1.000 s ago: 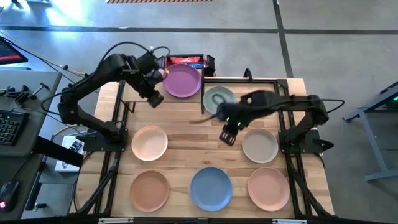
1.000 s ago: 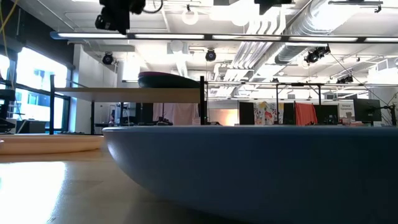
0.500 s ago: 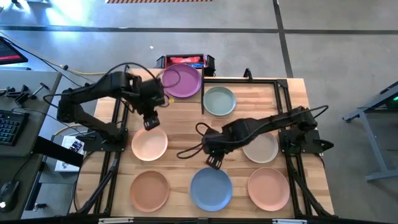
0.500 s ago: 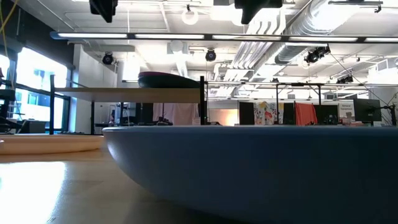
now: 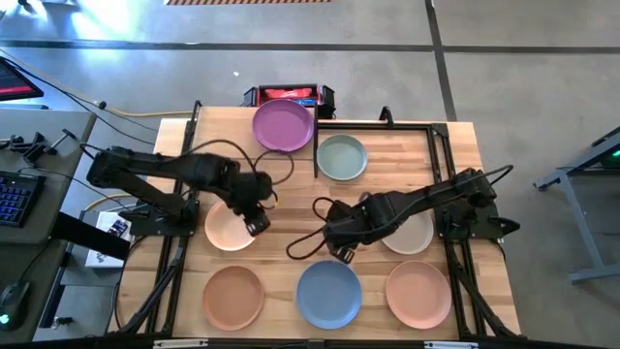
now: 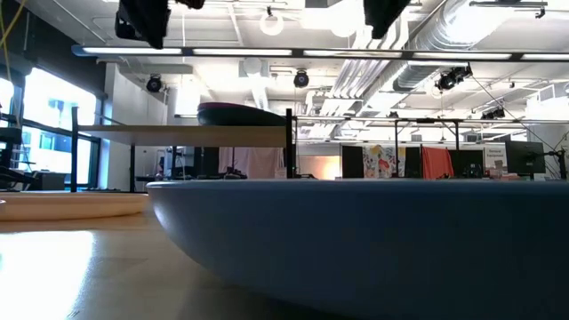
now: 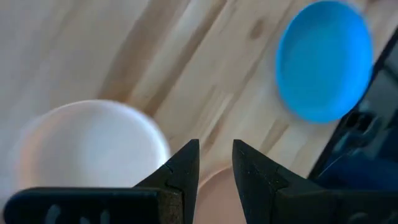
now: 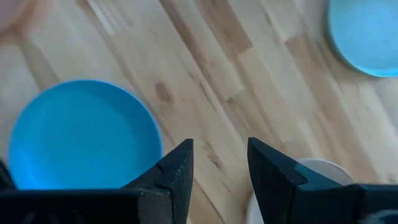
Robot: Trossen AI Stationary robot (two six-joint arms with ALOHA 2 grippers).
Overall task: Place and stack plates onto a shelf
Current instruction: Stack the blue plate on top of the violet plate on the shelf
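Left gripper [image 5: 257, 225], part open and empty, hovers over the peach plate [image 5: 228, 229]. Right gripper [image 5: 341, 254], open and empty, hovers just beside the blue plate [image 5: 328, 294].

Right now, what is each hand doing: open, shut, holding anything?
Left hand: open, empty, above the peach plate.
Right hand: open, empty, over bare table near the blue plate.

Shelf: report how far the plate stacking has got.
Done: a round matte purple plate sits on the raised light-wood shelf. In hand: nothing; the left gripper hovers open over the peach plate, the right gripper open near the blue plate. Left: those and four more plates.
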